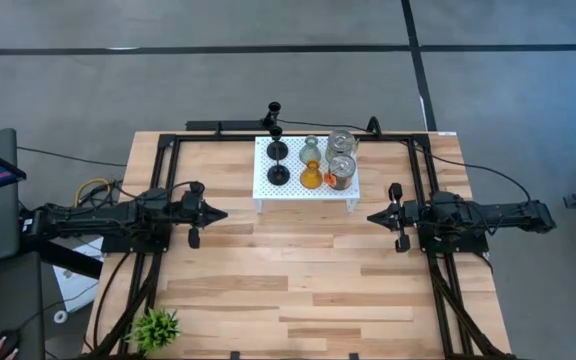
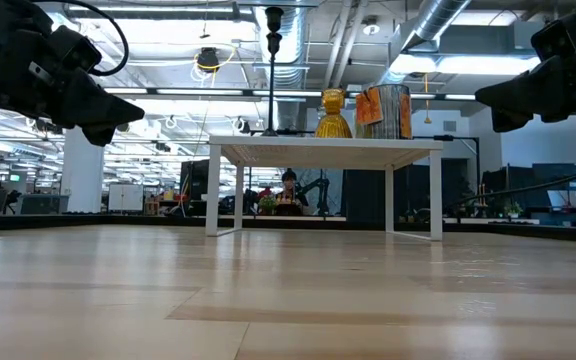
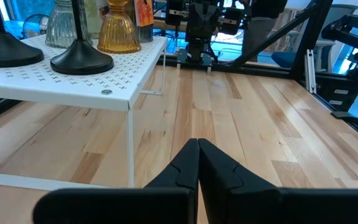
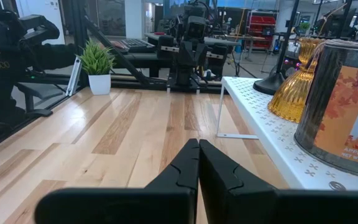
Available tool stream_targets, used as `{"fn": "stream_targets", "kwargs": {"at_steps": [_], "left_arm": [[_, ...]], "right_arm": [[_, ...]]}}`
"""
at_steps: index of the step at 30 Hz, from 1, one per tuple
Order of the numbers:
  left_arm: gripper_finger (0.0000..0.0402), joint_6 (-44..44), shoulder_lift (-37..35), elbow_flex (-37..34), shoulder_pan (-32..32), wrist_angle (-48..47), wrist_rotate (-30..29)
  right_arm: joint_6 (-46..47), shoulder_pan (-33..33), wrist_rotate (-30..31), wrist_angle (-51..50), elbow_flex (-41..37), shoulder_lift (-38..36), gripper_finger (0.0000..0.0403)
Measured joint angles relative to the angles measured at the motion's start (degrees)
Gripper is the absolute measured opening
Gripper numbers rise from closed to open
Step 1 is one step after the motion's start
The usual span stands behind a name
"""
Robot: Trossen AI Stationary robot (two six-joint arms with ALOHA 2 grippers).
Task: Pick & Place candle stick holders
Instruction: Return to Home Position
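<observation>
**Table layout, seen from above.** A white perforated shelf [image 1: 298, 190] stands on the wooden table [image 1: 268, 290] near its far edge, between the two arms. All four candle stick holders stand upright on the shelf.

- **Black candle stick holders:** the two stand on the shelf's left side, the rear one [image 1: 277, 150] behind the front one [image 1: 279, 175]. Each has a round disc base and a slim stem.
- **Glass holders:** just to the right of the black pair stand the pale-green glass holder [image 1: 311, 150] at the back and the amber glass holder [image 1: 311, 177] in front of it.
- **Candle tins:** the rear one [image 1: 342, 142] and the front one [image 1: 341, 172] fill the shelf's right side, close beside the glass holders.

**Arms.** The left gripper [image 1: 220, 213] hangs over the table to the left of the shelf and points toward the table's middle. Its jaws are pressed together on nothing, and in the left wrist view the fingers [image 3: 185, 165] meet in a closed point. The right gripper [image 1: 373, 216] faces it from the right of the shelf. Its jaws are likewise closed and empty. Both grippers are apart from the shelf and from each other.

A small potted plant [image 1: 154, 327] sits at the table's near left corner.
</observation>
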Motion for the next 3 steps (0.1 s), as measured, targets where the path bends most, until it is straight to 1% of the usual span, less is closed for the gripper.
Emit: {"fn": "stream_targets", "kwargs": {"at_steps": [3], "left_arm": [[0.0006, 0.0, 0.0, 0.0, 0.0, 0.0, 0.0]], "right_arm": [[0.0, 0.0, 0.0, 0.0, 0.0, 0.0, 0.0]]}}
